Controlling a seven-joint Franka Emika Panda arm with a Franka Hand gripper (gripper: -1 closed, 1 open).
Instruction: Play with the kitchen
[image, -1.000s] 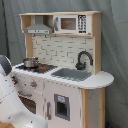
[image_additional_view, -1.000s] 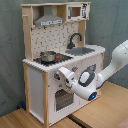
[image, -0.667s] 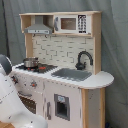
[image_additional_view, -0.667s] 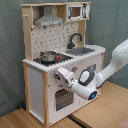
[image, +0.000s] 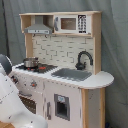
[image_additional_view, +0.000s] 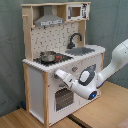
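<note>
Reaching along the front of the toy kitchen (image_additional_view: 50, 75), the arm has its gripper (image_additional_view: 56, 74) at the knob panel just below the stovetop pot (image_additional_view: 48, 56). Finger state: cannot tell. Next it probably needs to keep turning the knob.

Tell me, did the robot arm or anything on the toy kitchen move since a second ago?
The gripper turned in place; almost nothing else moved. The robot arm is still stretched toward the front of the toy kitchen, its tip near the knobs under the stovetop, where it was a second ago. The little pot still sits on the stovetop, the black faucet still stands by the sink, and the oven door is unchanged.
</note>
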